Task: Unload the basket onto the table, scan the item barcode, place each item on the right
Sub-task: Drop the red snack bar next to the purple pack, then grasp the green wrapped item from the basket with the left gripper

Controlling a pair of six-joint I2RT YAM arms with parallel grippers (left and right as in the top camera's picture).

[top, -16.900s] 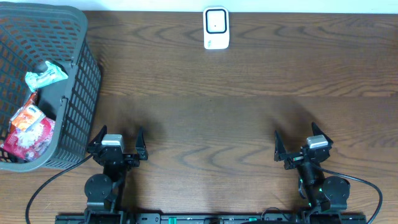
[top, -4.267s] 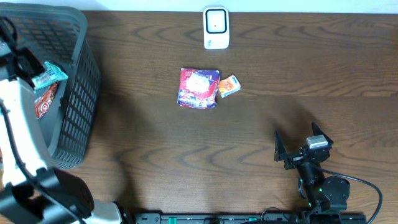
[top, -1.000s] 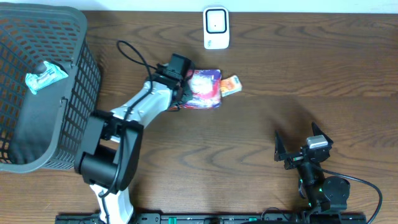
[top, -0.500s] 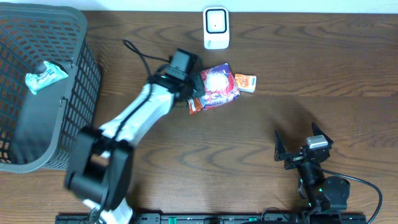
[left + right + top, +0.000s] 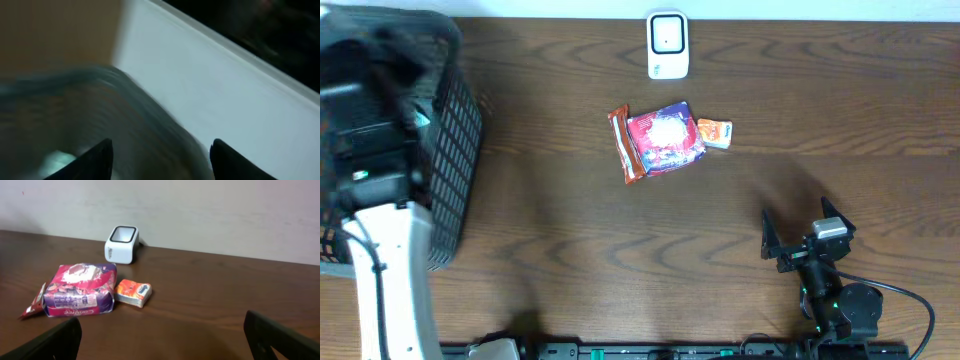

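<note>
Three items lie together at mid-bench in the overhead view: a pouch (image 5: 665,138), a thin red packet (image 5: 623,148) touching its edge on the basket side, and a small orange packet (image 5: 714,133) just beside its other edge. The scanner (image 5: 668,45) stands at the far edge of the bench (image 5: 570,230), a little beyond them. The left arm (image 5: 392,270) reaches up over the basket (image 5: 455,130), its end a dark blur there. The right hand (image 5: 796,215) sits near the front edge, well apart from the items, its fingers spread wide and holding nothing. From the left wrist, everything is smeared: the left hand (image 5: 162,160) shows two dark fingers apart with nothing between them, above a blurred curved rim and a pale wall. From the right wrist, the wide-spread fingers (image 5: 55,342) frame the pouch, red packet, orange packet and scanner, all resting on the bench ahead.
</note>
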